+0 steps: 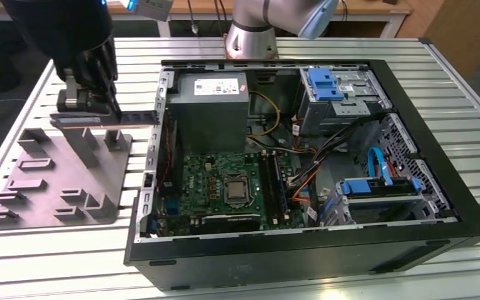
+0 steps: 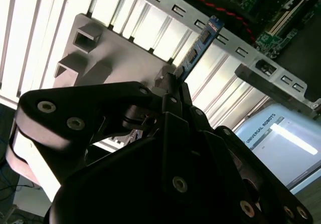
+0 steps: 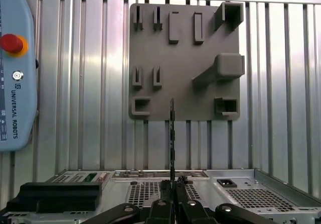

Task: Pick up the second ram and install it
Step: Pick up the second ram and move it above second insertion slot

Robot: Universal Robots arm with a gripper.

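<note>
One second ram (image 1: 137,119) clamped in gripper (image 1: 85,114) jaws, over grey tray (image 1: 32,187)

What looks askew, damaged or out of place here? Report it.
Nothing stands out. The pincer holds the second ram straight in its grip, near the grey fixture tray and outside the open computer case. No damage shows.

Found second ram (image 2: 201,43) hidden at its lower end behind gripper (image 2: 173,83) in the second wrist view; noted fixture tray (image 2: 125,38) partly covered by gripper there; seen ram edge-on as a thin strip in the first wrist view, faces not visible; noted pendant (image 3: 12,73) cut off by that picture's edge.
</note>
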